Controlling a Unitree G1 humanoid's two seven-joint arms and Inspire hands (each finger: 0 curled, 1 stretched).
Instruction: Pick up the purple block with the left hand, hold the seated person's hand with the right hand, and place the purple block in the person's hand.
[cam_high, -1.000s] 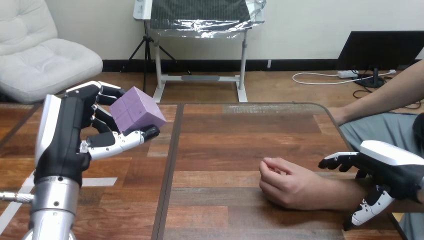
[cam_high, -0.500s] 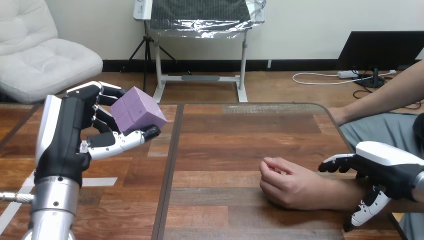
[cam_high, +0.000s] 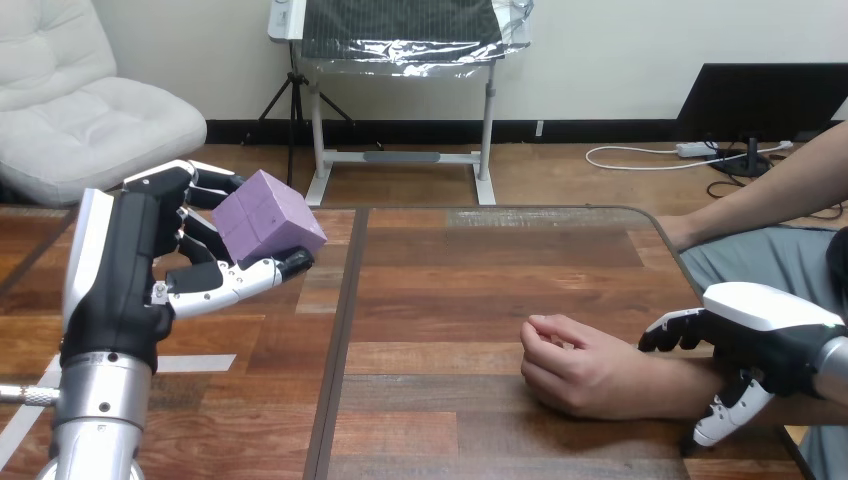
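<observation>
Purple block (cam_high: 268, 213) is up off table (cam_high: 480, 270) at left, left hand (cam_high: 130, 270) fingers & thumb curled round it. Right hand (cam_high: 760, 335) is open, straddling wrist (cam_high: 690, 385), not clamped. Risk: person's hand (cam_high: 580, 370) lies curled, well apart from block; block could roll off b/c no open palm. No legible print on block.

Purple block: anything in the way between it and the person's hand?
Nothing visible. The purple block is in the left hand, and only bare table lies between it and the person's hand. That hand is loosely curled, palm not offered. The right hand is beyond it, at the person's forearm.
</observation>
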